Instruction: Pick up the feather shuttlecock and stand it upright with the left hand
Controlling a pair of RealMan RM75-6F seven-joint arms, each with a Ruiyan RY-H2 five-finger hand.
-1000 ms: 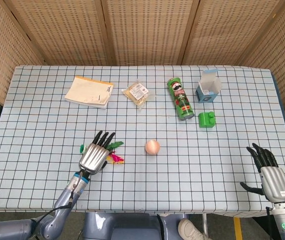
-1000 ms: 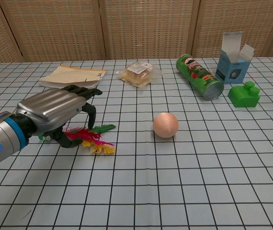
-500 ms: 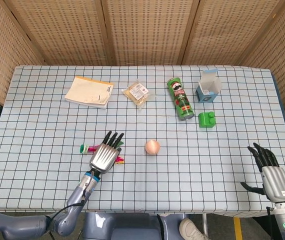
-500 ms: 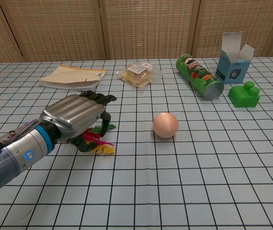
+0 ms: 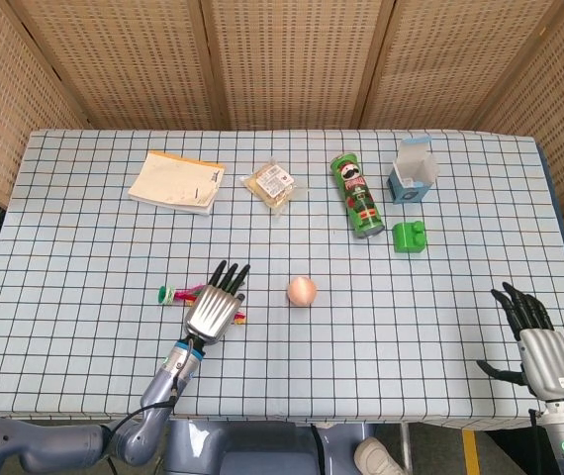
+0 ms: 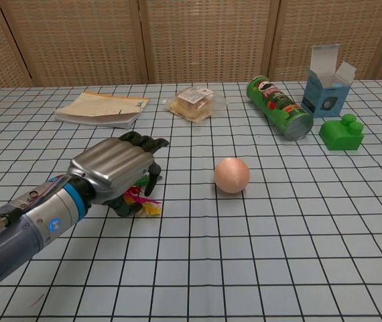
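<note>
a checked cloth, pale with thin dark grid lines, covers the counter (image 5: 64,247), backed by woven cane screens. at far left lies a flat paper booklet (image 5: 176,182) with an orange edge; its print is too small to read. the feather shuttlecock (image 5: 178,294) lies on its side near the front edge, its green-and-pink base end poking out to the left in the head view, its pink, yellow and green feathers (image 6: 144,201) showing beneath the left hand (image 5: 213,309) in the chest view. that hand, ribbed silver metal on the back with black fingers (image 6: 152,143), arches over the feathers with fingers curled down around them; whether it actually grips the shuttlecock cannot be told. further back sits a clear plastic packet of snack (image 5: 273,184) with a white label, unreadable. a smooth peach-coloured ball (image 5: 302,291) rests just right of the hand. a green pringles can (image 5: 357,195), the moustached logo visible on its side, lies flat. beside it stands a small blue carton (image 5: 413,172) with its white flap open, and in front of that a green plastic building brick (image 5: 411,237) with two studs. at far right the right hand (image 5: 534,336) hovers near the counter's corner, fingers spread, holding nothing.
</note>
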